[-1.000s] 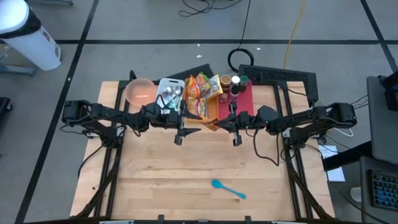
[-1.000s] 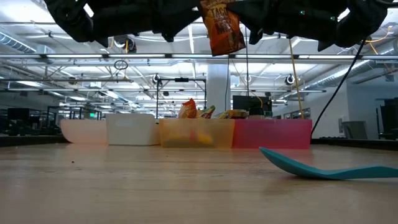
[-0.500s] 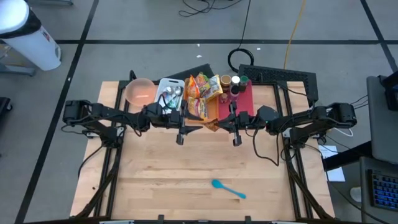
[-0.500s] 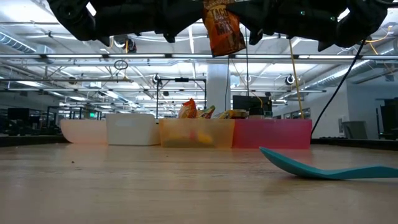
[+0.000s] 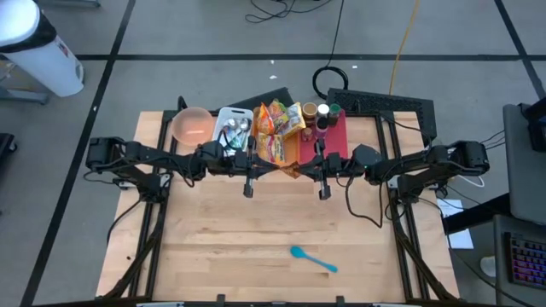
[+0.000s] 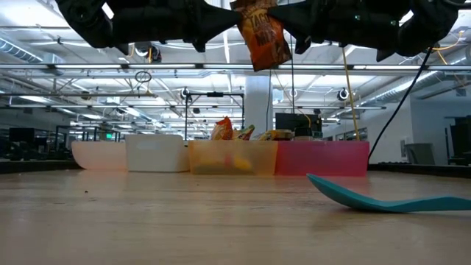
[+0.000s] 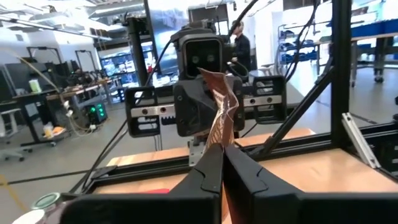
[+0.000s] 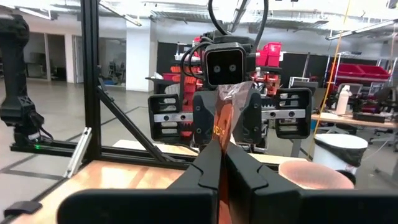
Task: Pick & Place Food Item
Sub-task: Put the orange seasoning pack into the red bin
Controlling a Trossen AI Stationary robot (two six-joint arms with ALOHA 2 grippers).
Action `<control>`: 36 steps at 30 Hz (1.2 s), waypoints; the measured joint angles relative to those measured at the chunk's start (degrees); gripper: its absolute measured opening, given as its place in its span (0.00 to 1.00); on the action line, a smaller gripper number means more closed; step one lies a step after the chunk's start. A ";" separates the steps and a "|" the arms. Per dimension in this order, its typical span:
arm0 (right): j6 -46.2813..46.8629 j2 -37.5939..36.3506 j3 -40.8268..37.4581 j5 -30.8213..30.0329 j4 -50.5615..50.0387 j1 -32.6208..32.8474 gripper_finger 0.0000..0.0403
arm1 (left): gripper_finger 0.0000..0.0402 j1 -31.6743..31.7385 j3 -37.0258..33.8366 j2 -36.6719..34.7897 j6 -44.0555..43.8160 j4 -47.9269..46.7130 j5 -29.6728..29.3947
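Note:
An orange snack bag (image 6: 265, 37) hangs high over the table's middle, between my two grippers. In the high view the bag (image 5: 285, 169) shows as a narrow strip. My left gripper (image 5: 273, 167) reaches in from the table's left and is shut on it. From the right, my right gripper (image 5: 296, 169) meets it and is shut on it too. Each wrist view shows the bag edge-on, with the other arm's gripper behind it. My left gripper pinches the bag's left-hand side edge (image 7: 221, 127) between its two fingers (image 7: 208, 171). The fingers come in about level from the table's left. The bag hangs upright, clear of the table. My right gripper pinches the bag's opposite side edge (image 8: 224, 127) between its two fingers (image 8: 208, 168), about level from the table's right. The crinkled bag stands upright between the two holds, well above the tabletop.
Along the far edge stand a pink bowl (image 5: 192, 126), a white bin with utensils (image 5: 234, 128), a yellow bin of snack bags (image 5: 277, 126) and a red bin with bottles (image 5: 331, 130). A blue spoon (image 5: 314, 258) lies near the front. Bare wood surrounds it.
My left gripper has shut on the bag's left edge, its fingers wide apart a second ago and together now. The bag has tipped slightly in the low view. Neither arm has shifted.

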State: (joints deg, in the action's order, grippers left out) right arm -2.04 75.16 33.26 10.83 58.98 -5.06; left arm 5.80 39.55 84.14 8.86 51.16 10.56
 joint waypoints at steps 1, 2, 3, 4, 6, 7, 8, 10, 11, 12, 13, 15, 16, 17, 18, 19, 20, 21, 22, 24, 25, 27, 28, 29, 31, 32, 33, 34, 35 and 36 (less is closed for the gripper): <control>-0.70 0.00 0.00 -0.16 -0.05 0.00 0.00 | 0.01 0.00 0.00 0.00 0.03 -0.14 -0.37; -1.46 0.00 0.00 -0.21 -0.13 0.00 0.00 | 0.01 0.00 0.00 -0.02 0.18 -0.34 -0.58; -2.05 0.00 0.00 -0.24 -0.26 0.00 0.00 | 0.01 0.00 0.00 -0.04 0.38 -0.50 -0.72; -2.39 0.00 0.00 -0.26 -0.44 0.00 0.00 | 0.01 0.00 0.00 -0.04 0.50 -0.65 -0.77; -2.89 0.00 0.00 -0.22 -0.71 0.02 0.02 | 0.01 0.00 0.00 -0.04 0.51 -1.17 -0.96; -3.10 0.00 0.00 -0.20 -0.72 0.02 0.04 | 0.01 0.01 0.00 -0.04 0.65 -1.51 -1.28; -3.15 0.00 0.00 -0.19 -0.63 0.02 0.06 | 0.01 0.05 0.00 -0.04 1.01 -2.14 -1.68; -3.15 -0.01 0.00 -0.15 -0.37 0.02 0.11 | 0.01 0.07 0.00 -0.02 1.41 -3.90 -2.56; -3.19 -0.02 0.00 -0.13 -0.32 0.02 0.13 | 0.01 0.12 0.00 0.01 1.50 -4.70 -3.17; -3.30 -0.02 0.00 -0.13 -0.32 0.02 0.16 | 0.01 0.15 0.00 0.02 1.58 -5.31 -3.52; -3.55 -0.02 0.00 -0.13 -0.37 0.02 0.19 | 0.00 0.24 0.00 0.02 1.88 -5.95 -3.70; -4.30 -0.02 0.00 -0.14 -0.42 0.02 0.25 | 0.00 0.41 0.00 0.02 2.60 -7.28 -3.81; -4.87 -0.02 0.00 -0.14 -0.49 0.02 0.28 | 0.00 0.39 0.00 0.02 2.85 -8.01 -3.81; -5.37 -0.02 0.00 -0.15 -0.65 0.02 0.31 | 0.00 0.39 0.00 0.02 3.13 -8.68 -3.81; -5.97 -0.02 0.00 -0.15 -0.97 0.02 0.33 | 0.00 0.47 0.02 0.02 3.50 -9.48 -3.79; -6.46 -0.02 0.00 -0.15 -1.33 0.02 0.35 | 0.00 0.60 0.33 0.00 3.88 -11.07 -3.79; -6.79 -0.02 0.00 -0.15 -1.53 0.02 0.37 | 0.00 0.61 0.92 0.00 4.20 -13.47 -3.79; -7.00 -0.02 0.00 -0.15 -1.80 0.02 0.38 | 0.00 0.65 1.56 0.00 4.41 -16.02 -4.11; -7.15 -0.02 0.00 -0.15 -1.83 0.02 0.39 | 0.00 0.66 2.39 0.00 4.63 -18.90 -5.00; -7.24 -0.02 0.00 -0.17 -1.81 0.02 0.40 | 0.00 0.66 4.50 0.00 5.53 -24.59 -7.16; -7.24 -0.02 0.00 -0.17 -1.81 0.02 0.40 | 0.00 0.66 5.50 0.00 5.78 -27.25 -7.96; -7.25 -0.02 0.00 -0.17 -1.81 0.02 0.40 | 0.00 0.66 6.92 0.00 5.88 -30.80 -8.54; -7.36 -0.02 0.00 -0.17 -1.81 0.02 0.39 | 0.00 0.66 7.38 0.00 5.90 -31.75 -8.54; -7.46 -0.02 0.00 -0.17 -1.83 0.02 0.39 | 0.00 0.58 7.68 0.00 5.92 -32.20 -8.56; -7.46 -0.04 0.02 -0.19 -2.68 0.02 0.38 | 0.00 0.30 7.82 0.00 5.91 -31.92 -8.89; -7.55 -0.04 0.01 -0.21 -3.38 0.02 0.38 | 0.00 0.09 7.82 0.00 6.02 -31.97 -9.35; -7.98 -0.04 0.02 -0.29 -4.41 0.02 0.38 | 0.00 -0.03 7.82 0.00 6.20 -32.27 -9.91; -8.68 -0.04 0.02 -0.57 -5.58 0.02 0.38 | 0.00 -0.27 7.82 0.00 6.37 -32.67 -10.54; -9.45 -0.04 0.02 -1.39 -6.60 0.02 0.38 | 0.00 -0.39 7.82 0.00 6.51 -33.01 -11.00; -9.94 -0.04 0.09 -2.50 -7.84 0.02 0.38 | 0.00 -0.46 7.82 0.00 6.51 -33.19 -11.44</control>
State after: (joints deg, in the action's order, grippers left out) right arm -11.98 75.11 33.34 8.33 51.14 -5.04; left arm 5.35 47.37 84.14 15.38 17.97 -0.88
